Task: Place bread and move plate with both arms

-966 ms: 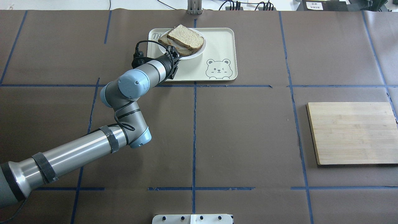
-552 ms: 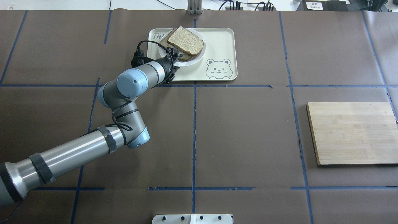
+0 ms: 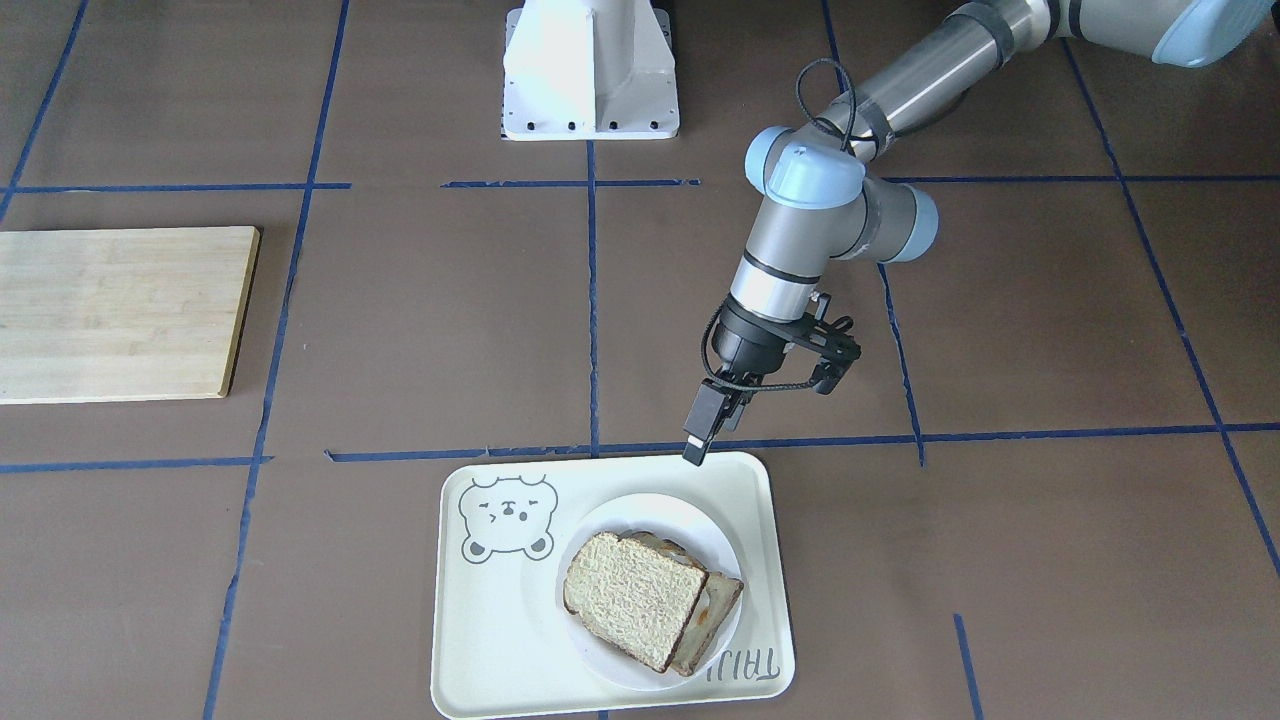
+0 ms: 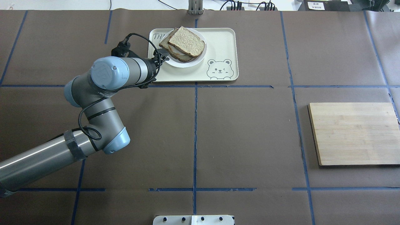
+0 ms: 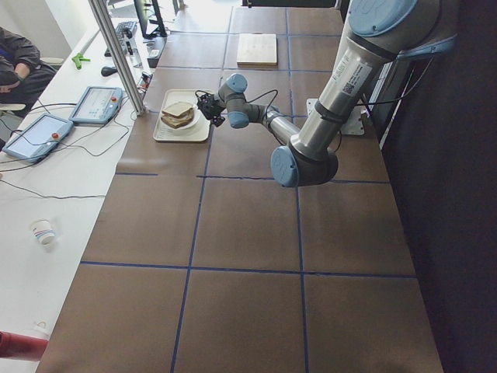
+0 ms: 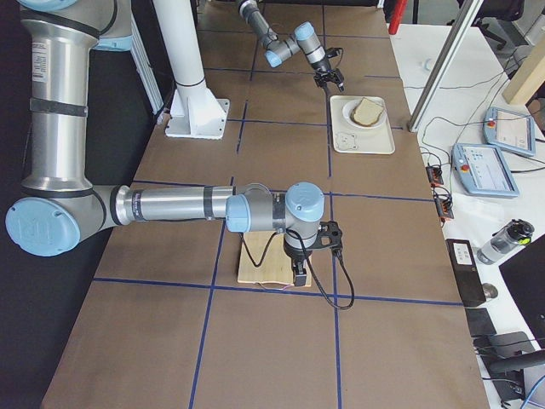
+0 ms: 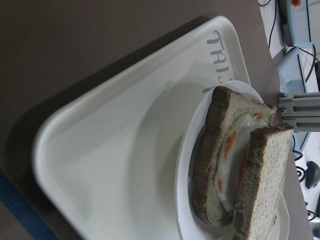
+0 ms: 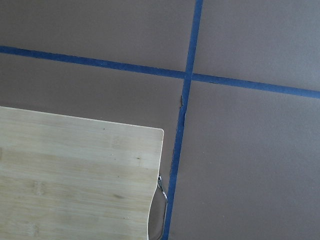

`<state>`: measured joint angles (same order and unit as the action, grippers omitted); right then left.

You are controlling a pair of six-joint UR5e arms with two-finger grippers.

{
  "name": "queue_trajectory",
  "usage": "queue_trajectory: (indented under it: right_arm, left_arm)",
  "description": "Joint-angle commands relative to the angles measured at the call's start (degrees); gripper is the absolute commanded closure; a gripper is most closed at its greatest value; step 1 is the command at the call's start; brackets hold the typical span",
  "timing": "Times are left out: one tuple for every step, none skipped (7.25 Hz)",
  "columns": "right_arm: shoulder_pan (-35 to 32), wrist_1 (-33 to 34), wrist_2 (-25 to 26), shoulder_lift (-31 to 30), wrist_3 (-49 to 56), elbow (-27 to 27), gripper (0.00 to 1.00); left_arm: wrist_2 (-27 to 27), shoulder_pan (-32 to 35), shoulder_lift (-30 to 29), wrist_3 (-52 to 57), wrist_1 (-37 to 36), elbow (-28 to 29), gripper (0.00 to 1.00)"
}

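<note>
**Fig.** Left gripper (image 3: pixel 698 445), empty and wide open, hovered beside the tray (image 3: pixel 500 640). The bread (image 3: pixel 630 590) lay askew on the egg slice (image 3: pixel 722 600); tilting the plate (image 3: pixel 650 512) could slide it off.

The long table (image 4: pixel 250 131) is covered edge to edge in dull brown paper, marked off into big rectangles by strips of blue tape (image 4: pixel 195 140). At the robot's side, on the middle line, stands the flat bolted foot of a white metal pedestal (image 3: pixel 590 70). Across from it, on the far side, a cream rectangular tray with a bear drawing (image 4: pixel 218 43) lies flat, straddling the middle tape line, its near long edge just beside a cross strip. Well apart from the tray, towards the robot's right, a pale rectangular bamboo cutting board (image 4: pixel 354 132) lies flat, one short edge just beside a tape line.
</note>
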<state>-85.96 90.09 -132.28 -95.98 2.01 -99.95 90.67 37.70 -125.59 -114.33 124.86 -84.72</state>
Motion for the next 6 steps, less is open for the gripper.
queue_trajectory:
  right_arm:
    - [0.0,0.0,0.0,0.0,0.0,0.0,0.0]
    - [0.0,0.0,0.2,-0.1,-0.1,0.1,0.0]
    - [-0.8,0.0,0.1,-0.2,-0.1,0.8,0.0]
    - [-2.3,0.0,-0.1,-0.3,0.4,1.2,0.0]
    - [-3.6,0.0,-0.4,0.0,0.5,0.7,0.0]
    - [-3.6,0.0,-0.4,0.0,0.5,1.1,0.0]
  left_arm:
    - [9.7,7.3,6.7,21.1,-19.8,-15.7,0.0]
    - [14.7,11.8,11.0,31.3,-23.7,-19.6,0.0]
    - [19.4,17.0,15.9,43.4,-25.8,-21.5,0.0]
    - [24.8,23.8,20.8,58.1,-27.0,-21.8,0.0]
    - [27.2,30.4,25.0,73.6,-29.2,-20.9,0.0]
    - [27.2,34.9,26.4,89.3,-35.0,-20.1,0.0]
